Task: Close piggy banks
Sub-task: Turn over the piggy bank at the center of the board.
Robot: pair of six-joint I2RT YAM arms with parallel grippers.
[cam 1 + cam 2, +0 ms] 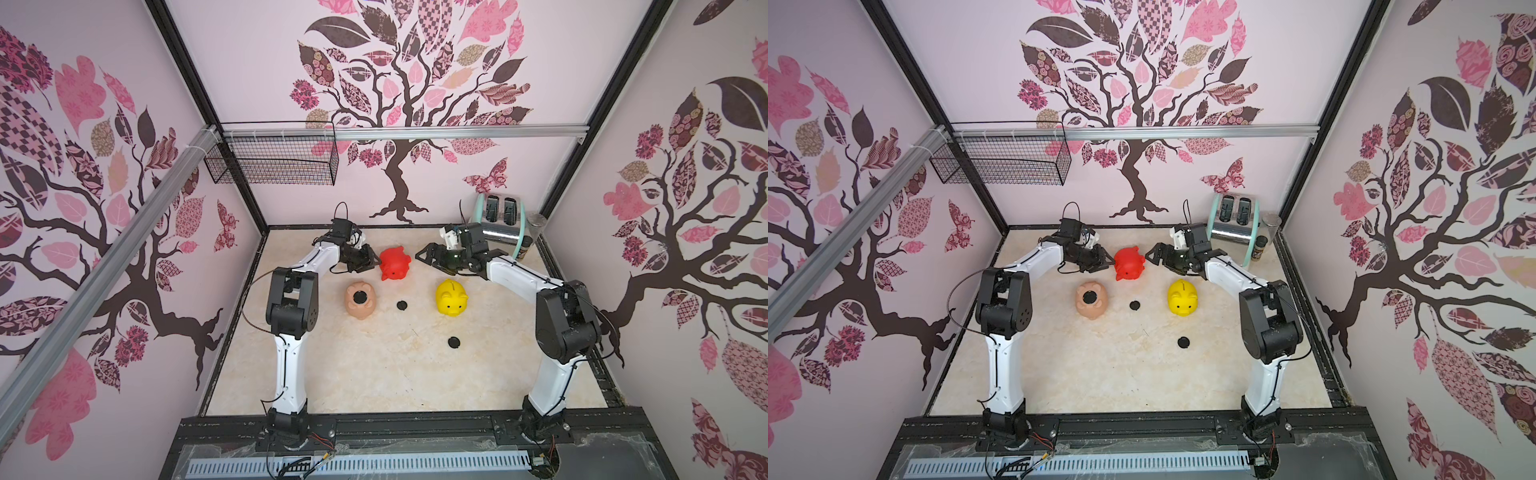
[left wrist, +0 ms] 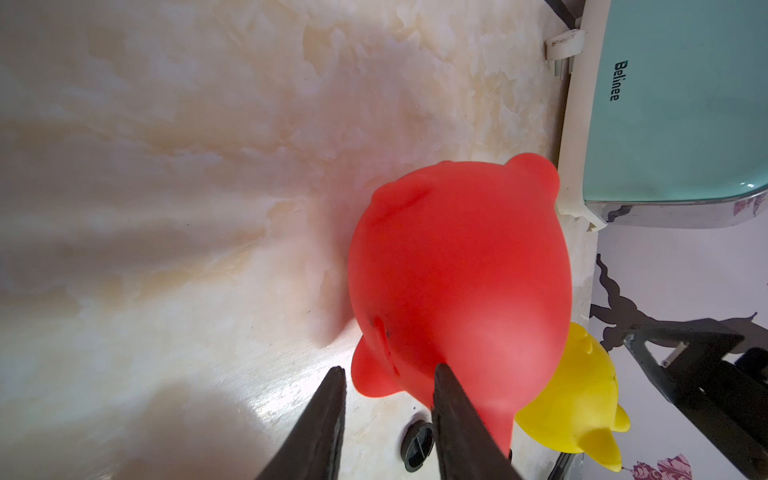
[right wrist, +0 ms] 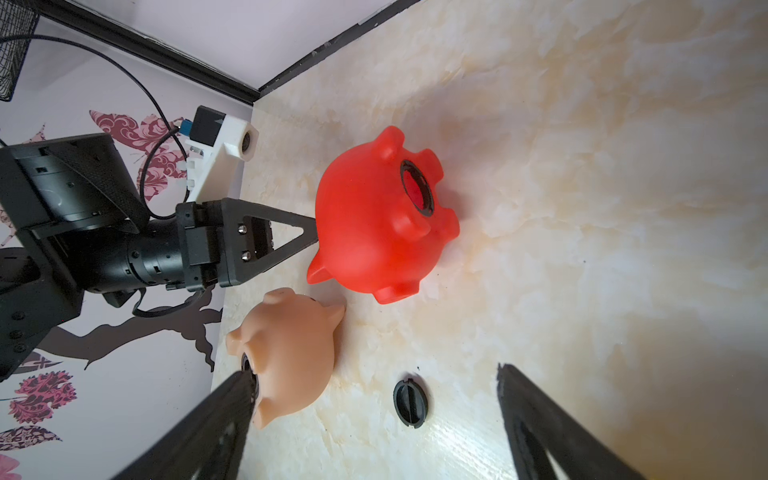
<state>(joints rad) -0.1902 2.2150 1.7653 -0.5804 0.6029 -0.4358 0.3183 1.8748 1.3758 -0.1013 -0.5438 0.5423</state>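
Three pigs sat on the table (image 1: 374, 374). The peach pig (image 1: 360, 300) lay belly-up with a black plug already in its hole. The yellow pig (image 1: 451, 297) stood upright (belly hidden, so I could not tell whether it was closed). The red pig (image 1: 395, 263) lay on its side at the back, its open hole (image 3: 417, 189) facing the right gripper (image 1: 424, 257), whose jaws stood wide and empty. The left gripper (image 2: 390, 372) had its jaws only narrowly apart, tips against the red pig's back, pinching nothing I could make out.

One loose plug (image 1: 401, 306) lay between the peach and yellow pigs, and another plug (image 1: 454, 342) lay nearer the arm bases. The red pig looked round and slick. A plug pressed sideways into it would probably roll it or shove it away if the left brace slipped. The flat plugs might also skid out from under closing jaws.
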